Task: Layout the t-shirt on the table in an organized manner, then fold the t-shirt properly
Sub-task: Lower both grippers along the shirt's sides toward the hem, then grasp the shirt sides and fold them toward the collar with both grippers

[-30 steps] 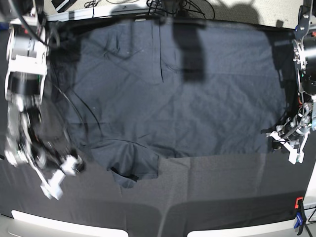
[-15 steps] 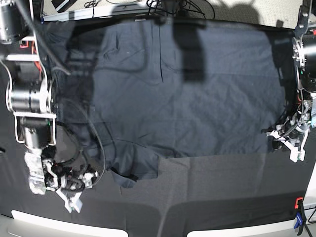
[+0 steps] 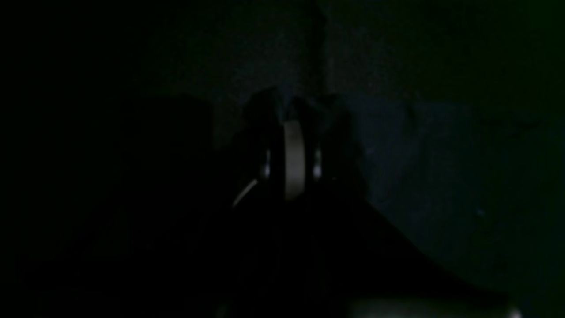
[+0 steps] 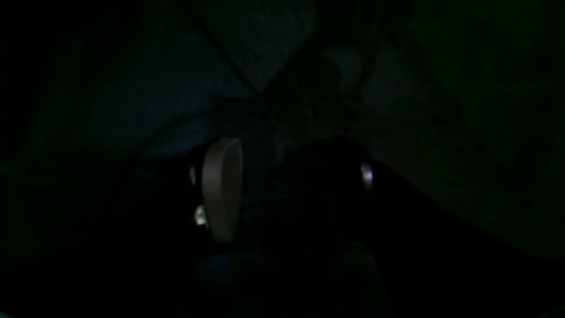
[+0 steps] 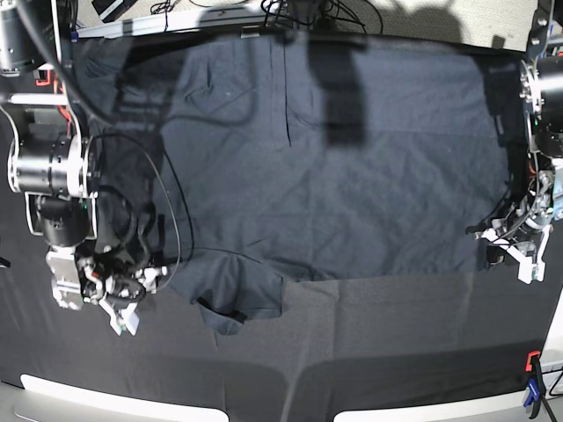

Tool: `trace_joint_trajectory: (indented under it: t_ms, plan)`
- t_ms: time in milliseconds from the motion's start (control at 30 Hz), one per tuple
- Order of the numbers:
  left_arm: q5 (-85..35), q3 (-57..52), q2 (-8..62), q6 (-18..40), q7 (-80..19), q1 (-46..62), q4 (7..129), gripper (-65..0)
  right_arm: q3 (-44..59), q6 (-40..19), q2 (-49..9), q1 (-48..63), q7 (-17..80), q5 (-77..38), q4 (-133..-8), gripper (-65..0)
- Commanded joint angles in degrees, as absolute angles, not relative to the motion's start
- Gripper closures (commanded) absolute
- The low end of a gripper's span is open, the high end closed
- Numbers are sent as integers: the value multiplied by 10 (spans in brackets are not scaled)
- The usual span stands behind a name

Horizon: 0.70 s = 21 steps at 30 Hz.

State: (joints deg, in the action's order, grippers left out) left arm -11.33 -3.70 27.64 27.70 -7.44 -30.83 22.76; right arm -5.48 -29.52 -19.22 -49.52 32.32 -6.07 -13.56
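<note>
The dark slate-blue t-shirt (image 5: 317, 167) lies spread and creased over most of the table (image 5: 396, 352). One sleeve (image 5: 236, 299) sticks out toward the front left. My right gripper (image 5: 123, 309) hangs just left of that sleeve, over the black cloth. The right wrist view is very dark, but it shows this gripper (image 4: 282, 152) open, with a pale finger pad (image 4: 223, 190) and nothing between the fingers. My left gripper (image 5: 517, 255) sits at the shirt's right edge. In the left wrist view it (image 3: 293, 128) is shut. I cannot tell whether cloth is pinched in it.
A red and blue clamp (image 5: 532, 391) grips the front right corner of the table. The pale rim (image 5: 114, 397) runs along the front edge. Black cables (image 5: 167, 211) from the right arm loop over the shirt's left side. More cables (image 5: 299, 10) lie beyond the far edge.
The right arm has come down over the table's left side. Its gripper is now closer to the cloth. The left arm has not moved.
</note>
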Motion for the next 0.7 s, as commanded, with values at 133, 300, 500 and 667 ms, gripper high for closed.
trace_joint_trajectory:
  t_ms: [133, 300, 500, 667]
  plan:
    - [-101, -37, 286, 274, -89, -315, 229, 0, -53, -321, -195, -496, 319, -81, -142, -259]
    - [-101, -37, 285, 274, -84, -315, 229, 0, -53, -383, -195, -495, 319, -81, -142, -170]
    - [-101, -37, 281, 274, -84, -314, 229, 0, -53, -400, -195, -495, 330, -109, -156, -78]
    - [-105, -37, 279, 274, -63, -314, 230, 0, -53, -400, -197, -495, 331, -108, -208, 0]
